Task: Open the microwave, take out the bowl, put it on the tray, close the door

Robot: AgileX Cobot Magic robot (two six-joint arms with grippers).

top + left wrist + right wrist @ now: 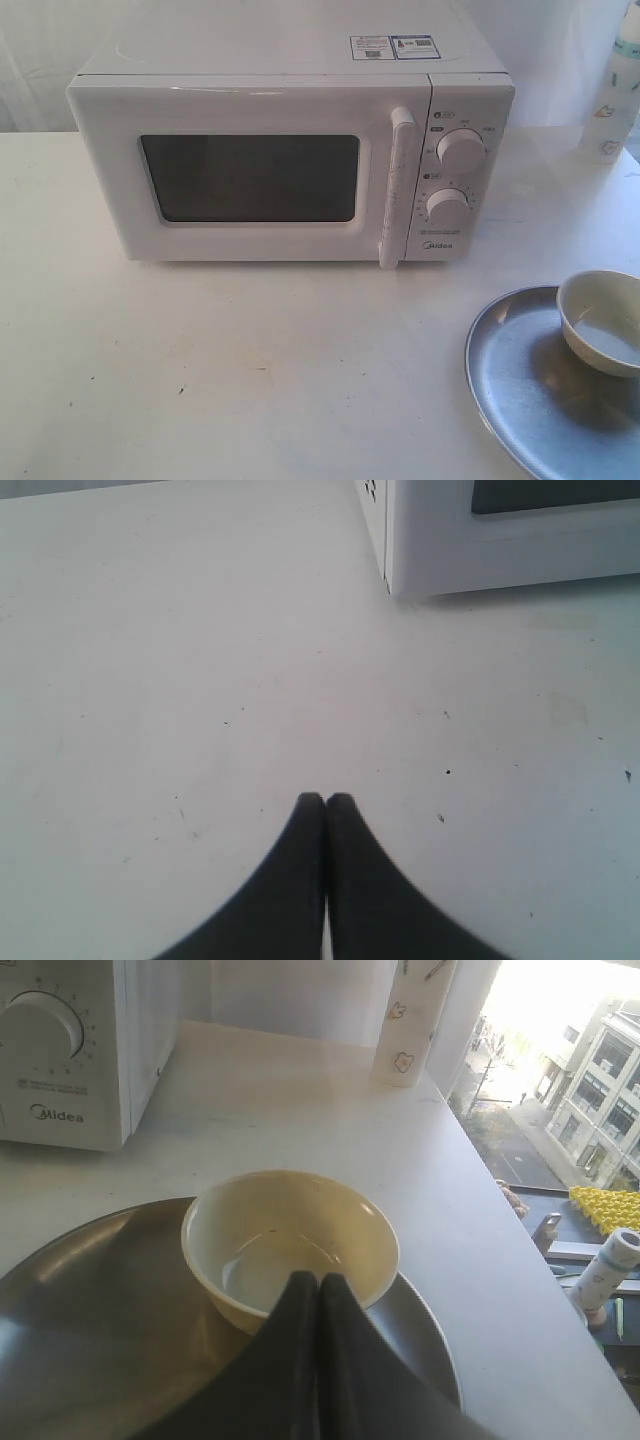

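Observation:
The white microwave stands at the back of the table with its door shut and the bar handle flush. At the table's right edge, the cream-white bowl rests upright on the silver tray. Neither gripper shows in the exterior view. In the right wrist view my right gripper is shut, its tips just over the near rim of the bowl on the tray, holding nothing. My left gripper is shut over bare table, short of the microwave's lower corner.
A tall white patterned bottle stands at the back right beside the microwave, also seen as the bottle in the right wrist view. The table edge runs close past the tray, with a drop beyond. White tabletop stretches before the microwave.

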